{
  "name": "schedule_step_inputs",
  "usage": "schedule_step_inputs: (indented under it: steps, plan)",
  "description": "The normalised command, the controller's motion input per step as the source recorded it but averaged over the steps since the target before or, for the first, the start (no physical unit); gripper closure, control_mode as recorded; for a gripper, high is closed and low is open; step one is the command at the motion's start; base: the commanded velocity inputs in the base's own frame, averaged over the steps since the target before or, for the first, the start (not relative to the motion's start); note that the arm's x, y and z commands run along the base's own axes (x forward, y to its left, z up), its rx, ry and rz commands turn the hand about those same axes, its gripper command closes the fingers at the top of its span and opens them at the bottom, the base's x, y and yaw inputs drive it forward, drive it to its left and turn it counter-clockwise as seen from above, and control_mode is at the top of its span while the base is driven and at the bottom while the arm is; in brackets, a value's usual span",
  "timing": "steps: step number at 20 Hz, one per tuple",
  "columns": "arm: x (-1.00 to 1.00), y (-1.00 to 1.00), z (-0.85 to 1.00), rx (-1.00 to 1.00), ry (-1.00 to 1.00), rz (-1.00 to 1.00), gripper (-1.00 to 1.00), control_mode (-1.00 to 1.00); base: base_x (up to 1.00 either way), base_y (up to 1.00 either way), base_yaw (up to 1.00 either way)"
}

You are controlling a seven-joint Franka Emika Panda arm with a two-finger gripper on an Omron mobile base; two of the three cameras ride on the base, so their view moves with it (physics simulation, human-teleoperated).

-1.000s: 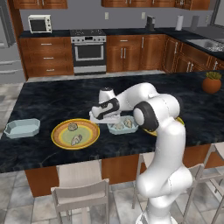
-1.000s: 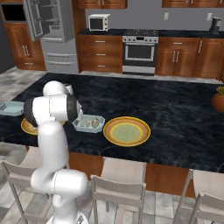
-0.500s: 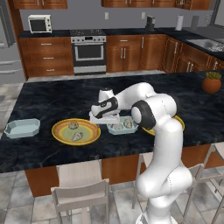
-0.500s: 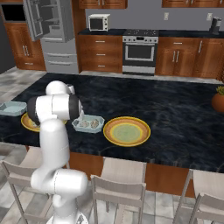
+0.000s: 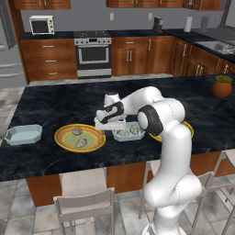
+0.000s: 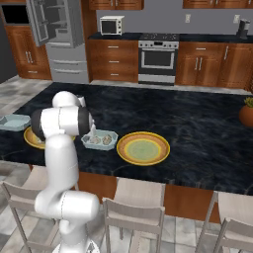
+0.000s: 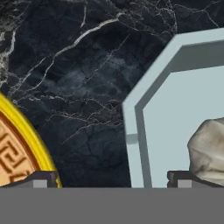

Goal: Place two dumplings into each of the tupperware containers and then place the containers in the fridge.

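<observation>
On the dark marbled surface [image 5: 55, 103], my gripper [image 5: 110, 123] hangs wide open and empty; it is still right at the pale-blue oblong tupperware tray [image 5: 129, 132], now holding two crinkled beige dumplings [image 5: 134, 130]. Two remain on the yellow plate [image 5: 79, 137] for the empty tray [image 5: 23, 134].

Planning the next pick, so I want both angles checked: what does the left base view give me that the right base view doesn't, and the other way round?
Left base view: the open end effector over the filled container's left rim, and two loose dumplings on the left plate.
Right base view: the fridge with its door open, and the whole right plate.
Both: the filled container with two packed dumplings, and the empty container at the counter's left end.
</observation>
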Motion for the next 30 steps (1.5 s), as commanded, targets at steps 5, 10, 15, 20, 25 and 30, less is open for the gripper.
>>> schedule_step_inputs:
  steps: [5,10,15,20,25,30]
  plan:
    - [0.0,-0.01,-0.29,0.0,0.03,0.0,-1.0,-1.0,0.0,0.0,0.0]
    - [0.0,0.0,-0.34,0.0,0.02,0.0,1.0,-1.0,0.0,0.0,0.0]
    - [0.0,0.0,-0.02,0.0,0.01,0.0,1.0,-1.0,0.0,0.0,0.0]
    - [0.0,0.0,0.0,0.0,0.0,0.0,1.0,-1.0,0.0,0.0,0.0]
    - [0.01,-0.06,0.22,-0.02,0.0,0.0,1.0,-1.0,0.0,0.0,0.0]
    - [-0.07,-0.05,0.83,-0.06,0.0,0.0,1.0,-1.0,0.0,0.0,0.0]
